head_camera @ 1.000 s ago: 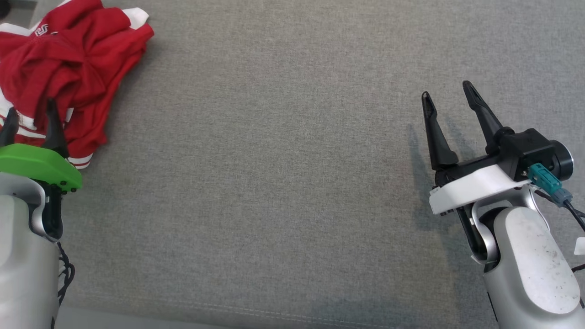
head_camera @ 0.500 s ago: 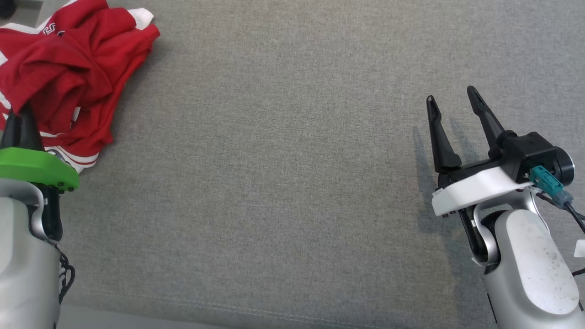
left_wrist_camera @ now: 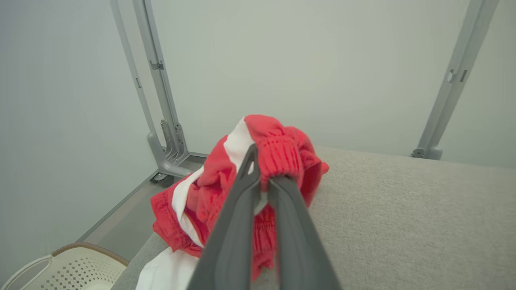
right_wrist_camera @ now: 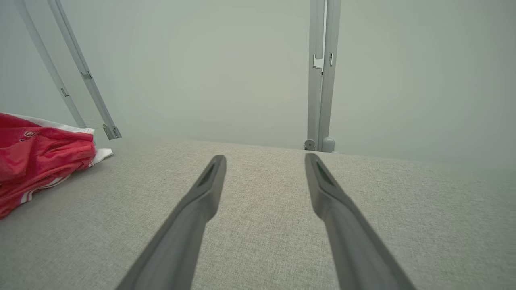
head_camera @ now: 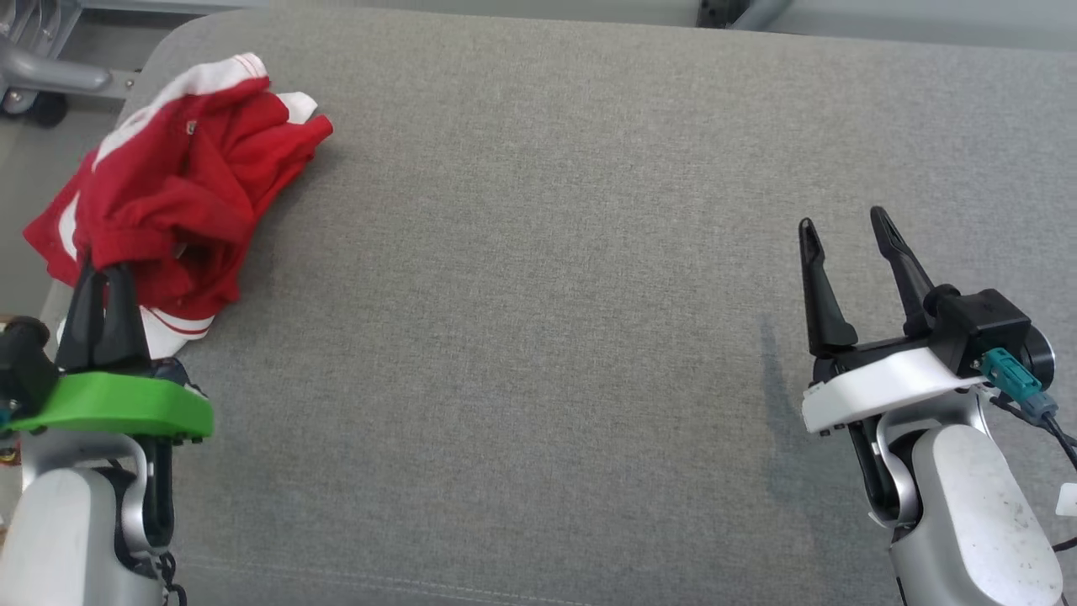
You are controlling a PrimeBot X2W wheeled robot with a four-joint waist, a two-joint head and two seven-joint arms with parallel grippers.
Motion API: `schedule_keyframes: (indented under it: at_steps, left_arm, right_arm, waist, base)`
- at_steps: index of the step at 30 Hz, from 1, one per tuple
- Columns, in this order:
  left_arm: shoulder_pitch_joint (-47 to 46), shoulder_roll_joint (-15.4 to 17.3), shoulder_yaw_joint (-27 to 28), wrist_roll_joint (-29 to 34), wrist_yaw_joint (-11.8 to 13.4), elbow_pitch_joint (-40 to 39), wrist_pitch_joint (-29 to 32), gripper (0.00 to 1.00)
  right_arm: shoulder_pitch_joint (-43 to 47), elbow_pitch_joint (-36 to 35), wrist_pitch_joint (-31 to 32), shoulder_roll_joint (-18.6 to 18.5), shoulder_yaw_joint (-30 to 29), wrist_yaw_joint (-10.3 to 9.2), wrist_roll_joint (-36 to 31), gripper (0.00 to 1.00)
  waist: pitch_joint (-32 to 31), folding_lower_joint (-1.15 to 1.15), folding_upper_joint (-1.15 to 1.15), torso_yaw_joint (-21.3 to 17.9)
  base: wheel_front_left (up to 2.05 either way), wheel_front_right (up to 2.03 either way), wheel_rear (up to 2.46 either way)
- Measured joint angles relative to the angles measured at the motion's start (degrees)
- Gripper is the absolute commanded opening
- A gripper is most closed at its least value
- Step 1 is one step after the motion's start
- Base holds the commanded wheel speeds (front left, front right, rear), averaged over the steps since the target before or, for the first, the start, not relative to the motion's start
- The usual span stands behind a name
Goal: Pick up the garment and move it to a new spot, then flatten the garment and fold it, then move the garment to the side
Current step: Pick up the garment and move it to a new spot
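The garment [head_camera: 181, 181] is a crumpled red and white piece lying at the far left of the grey padded surface [head_camera: 538, 278]. My left gripper [head_camera: 105, 273] is shut on the garment's near edge. In the left wrist view the two dark fingers [left_wrist_camera: 242, 201] pinch a ribbed red fold of the garment [left_wrist_camera: 278, 153], which bunches up above them. My right gripper [head_camera: 841, 227] hovers open over bare surface at the right, far from the cloth. In the right wrist view the garment [right_wrist_camera: 36, 157] lies at the left edge, and the right gripper [right_wrist_camera: 264, 161] holds nothing.
The surface's left edge runs just beside the garment, with floor and a grey metal frame [head_camera: 42, 71] beyond. A white perforated basket [left_wrist_camera: 68, 268] sits on the floor below that edge. Grey uprights [right_wrist_camera: 320, 76] stand behind the surface.
My left gripper went from open to shut on the garment's near edge. The head camera has tilted, so the whole picture shifted down. The right gripper stays open.
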Motion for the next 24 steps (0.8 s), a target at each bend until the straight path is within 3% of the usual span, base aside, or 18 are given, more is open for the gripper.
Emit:
schedule_keyframes:
  at_steps: [5, 12, 18, 24]
  left_arm:
    - [7.4, -0.6, -1.8, 1.3, 2.5, -12.9, 4.5, 0.0]
    - [12.7, -1.3, -6.4, 2.7, 3.6, -23.6, 10.1, 0.0]
    - [12.3, -2.5, -12.5, 3.4, 1.2, -25.6, 12.7, 0.0]
    - [6.3, -4.8, -17.5, 4.5, -1.2, -24.8, 13.9, 0.0]
  right_arm:
    - [1.6, 0.2, -0.5, 0.4, -0.5, 0.0, 0.6, 1.0]
    - [2.6, 0.1, -0.7, 1.0, -0.2, 0.0, 1.2, 1.0]
    - [2.9, -0.2, -0.9, 1.2, -0.1, 0.0, 2.0, 1.0]
    - [2.3, -0.5, -1.5, 1.3, 0.4, 0.0, 3.0, 1.0]
  waist:
    - [-2.4, 0.0, 0.0, -1.4]
    - [-4.0, 0.0, 0.0, -5.2]
    - [-4.5, 0.0, 0.0, -9.8]
    - [-3.8, 0.0, 0.0, -15.4]
  base:
    - [0.0, 0.0, 0.0]
    - [0.0, 0.0, 0.0]
    - [0.0, 0.0, 0.0]
    - [0.0, 0.0, 0.0]
